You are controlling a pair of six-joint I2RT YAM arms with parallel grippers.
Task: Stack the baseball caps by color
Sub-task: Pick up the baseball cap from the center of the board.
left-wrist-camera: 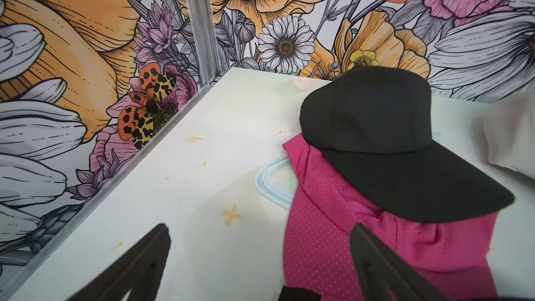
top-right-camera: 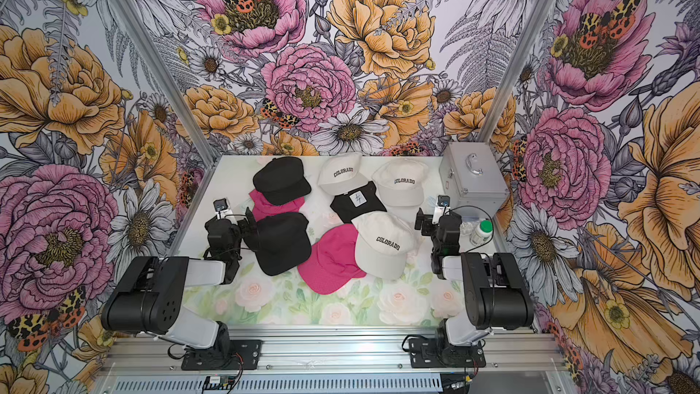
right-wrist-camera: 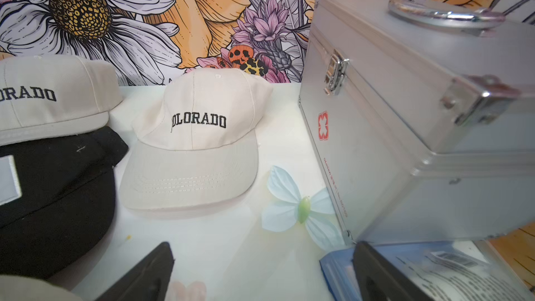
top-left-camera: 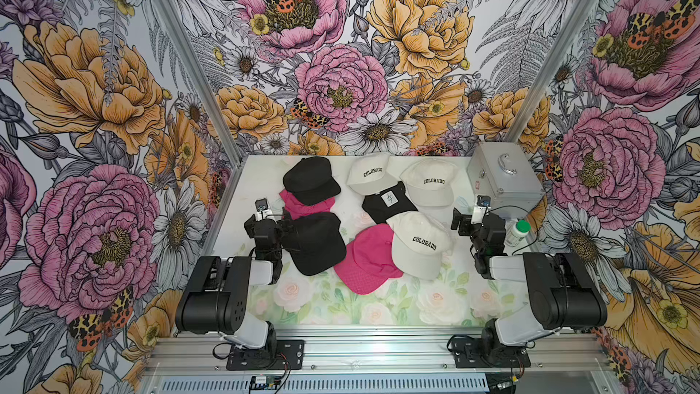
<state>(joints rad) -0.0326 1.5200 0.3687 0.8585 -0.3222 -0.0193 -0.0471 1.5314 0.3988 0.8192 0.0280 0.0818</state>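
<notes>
Starting the sort, I reckon, since no colour pile exists yet: the baseball caps (top-left-camera: 420, 244) lie mixed across the counter's (top-left-camera: 259, 176) middle and far edge. My left tool (left-wrist-camera: 260, 233) and right tool (right-wrist-camera: 262, 246) both stand spread and empty. Next I'd likely lift the far-left black cap (top-left-camera: 310, 180) off the pink cap (top-left-camera: 303, 206) beneath it, pinching the soft fabric.

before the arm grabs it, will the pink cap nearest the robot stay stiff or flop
The near pink cap lies flattened and creased, so its crown will probably sag when lifted. Its brim looks flat and smooth, likely the stiffer part to pinch. The cream cap seems to overlap its edge, so a pull may drag that along.
</notes>
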